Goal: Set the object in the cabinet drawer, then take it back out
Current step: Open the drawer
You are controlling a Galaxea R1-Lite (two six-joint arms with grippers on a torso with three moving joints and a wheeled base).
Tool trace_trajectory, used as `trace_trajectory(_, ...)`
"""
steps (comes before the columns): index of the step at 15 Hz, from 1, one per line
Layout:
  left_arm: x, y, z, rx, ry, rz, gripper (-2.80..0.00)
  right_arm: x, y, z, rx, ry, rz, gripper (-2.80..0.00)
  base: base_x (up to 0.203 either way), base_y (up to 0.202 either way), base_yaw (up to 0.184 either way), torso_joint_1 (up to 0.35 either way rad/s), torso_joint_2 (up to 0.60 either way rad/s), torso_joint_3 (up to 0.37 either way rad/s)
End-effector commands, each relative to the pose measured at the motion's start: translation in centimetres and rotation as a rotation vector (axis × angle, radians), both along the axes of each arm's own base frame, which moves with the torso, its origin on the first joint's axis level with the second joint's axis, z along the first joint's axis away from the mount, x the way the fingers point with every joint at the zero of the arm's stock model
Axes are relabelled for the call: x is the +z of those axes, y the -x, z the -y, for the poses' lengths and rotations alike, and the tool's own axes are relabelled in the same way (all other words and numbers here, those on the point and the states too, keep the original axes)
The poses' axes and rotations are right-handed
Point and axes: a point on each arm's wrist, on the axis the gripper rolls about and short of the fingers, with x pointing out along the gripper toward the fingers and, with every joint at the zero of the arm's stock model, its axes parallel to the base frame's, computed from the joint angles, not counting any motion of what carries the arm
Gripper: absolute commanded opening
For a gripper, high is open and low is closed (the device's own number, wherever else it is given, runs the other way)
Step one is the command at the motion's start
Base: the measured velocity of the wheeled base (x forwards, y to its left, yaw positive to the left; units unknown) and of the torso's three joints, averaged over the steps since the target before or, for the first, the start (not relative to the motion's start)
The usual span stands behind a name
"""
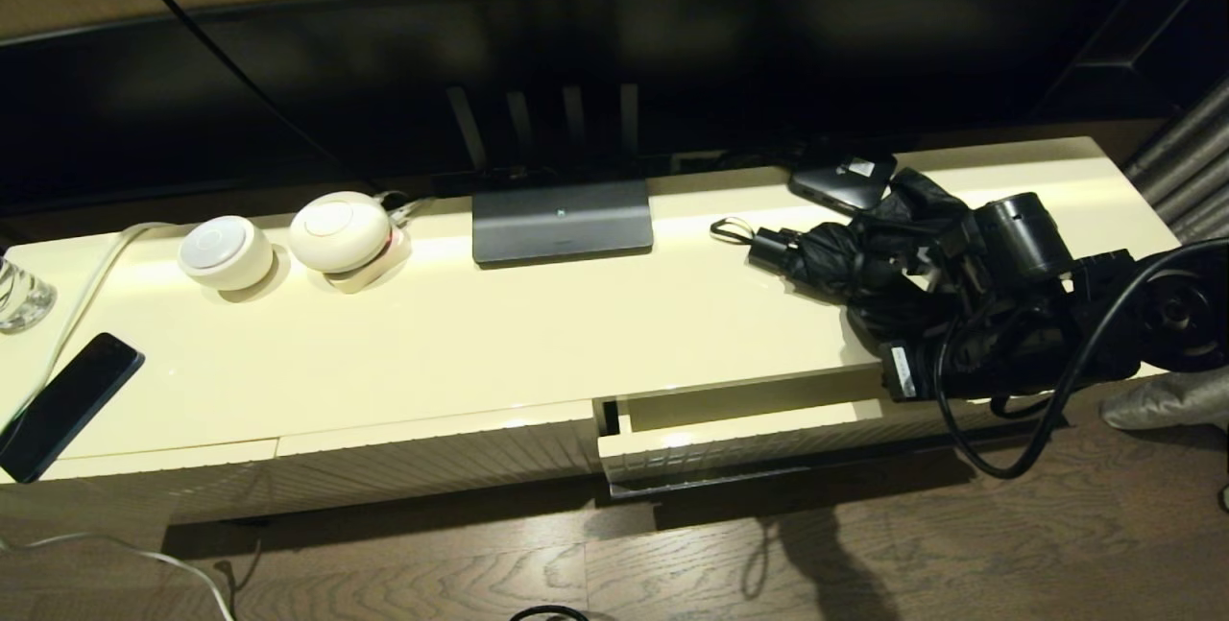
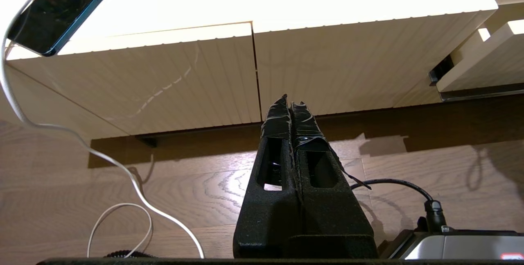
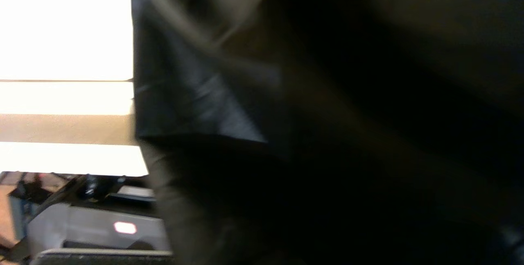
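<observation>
Presently, cabinet drawer (image 1: 739, 439) partly open at 5 o'clock, visible interior bare, umbrella (image 1: 835, 256) on cabinet top (image 1: 480, 333) at 2 o'clock, right gripper (image 1: 888, 299) clamped on umbrella, left gripper (image 2: 291, 109) pressed together, parked low.

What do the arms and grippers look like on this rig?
Left gripper: two matte black, slotted fingers, tips wrapped in black tape. Right arm: black blocky links, round black joint housings, a thick looping black cable, a small white label.

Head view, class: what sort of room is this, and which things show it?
Probably a hotel room or living room: a long glossy cream cabinet under a dark TV screen, a router beneath it, wood flooring.
</observation>
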Motion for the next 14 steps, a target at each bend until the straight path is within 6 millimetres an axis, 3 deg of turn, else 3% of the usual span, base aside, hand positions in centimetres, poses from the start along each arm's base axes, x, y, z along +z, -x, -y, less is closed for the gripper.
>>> trace_trajectory(1, -0.1, 0.0, 0.0, 0.001, 0.001, -0.003, -2.80, -1.1, 0.0, 0.1, -0.003, 0.014, -0.040, -2.80, 0.000, 0.000, 0.000, 0.000, 0.00, 0.000)
trace_trajectory(5, -0.1, 0.0, 0.0, 0.001, 0.001, -0.005, -2.80, -3.3, 0.7, -0.1, 0.001, 0.047, -0.115, -2.80, 0.000, 0.000, 0.000, 0.000, 0.00, 0.000)
trace_trajectory(14, -0.1, 0.0, 0.0, 0.001, 0.001, -0.003, -2.80, -5.0, 3.2, -0.7, 0.038, 0.081, -0.190, -2.80, 0.000, 0.000, 0.000, 0.000, 0.00, 0.000)
